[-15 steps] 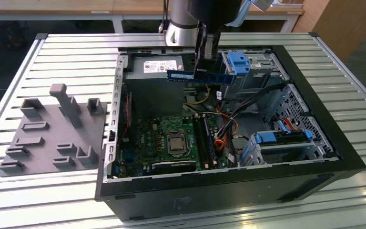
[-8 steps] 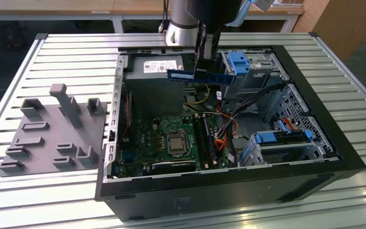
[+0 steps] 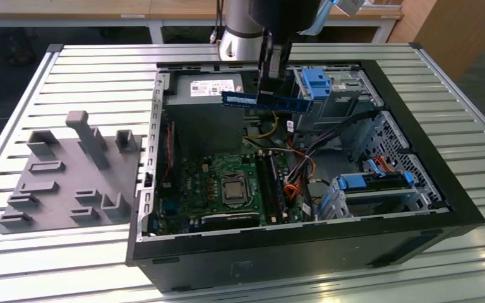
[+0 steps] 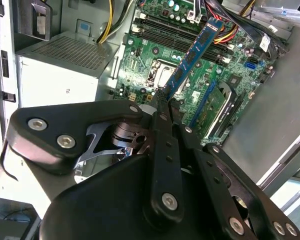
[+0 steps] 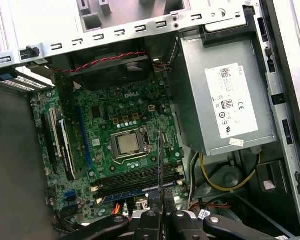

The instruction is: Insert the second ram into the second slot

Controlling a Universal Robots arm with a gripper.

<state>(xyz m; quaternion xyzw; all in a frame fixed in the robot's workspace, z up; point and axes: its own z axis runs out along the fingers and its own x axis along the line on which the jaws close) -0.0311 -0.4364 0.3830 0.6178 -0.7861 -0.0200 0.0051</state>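
One module in the grip: the gripper (image 3: 268, 92) is clamped on the second ram (image 3: 240, 99), pinching the blue stick near its middle, with both ends jutting out roughly level.
Where the stick is: in the air over the open computer case (image 3: 310, 252), at the end where the power supply (image 3: 204, 95) sits. In the exterior view it is well apart from the memory slots (image 3: 274, 183).
Progress: the stick is lifted and held over the case, but not yet lowered, lined up or pressed home. I judge about the first half done.
Slots: in the first wrist view the stick shows edge-on, crossing the row of slots beside the CPU socket (image 5: 129, 144). A thin blue line runs along one slot; I cannot tell whether it is a seated module.
Case contents: motherboard (image 3: 217, 189), power supply, drive cages with blue clips (image 3: 377, 182), orange and yellow cables (image 3: 293, 188).
Beside the case: a grey fixture (image 3: 65, 177) of upright pegs stands on the slatted table (image 3: 99, 69), on the exterior view's left.
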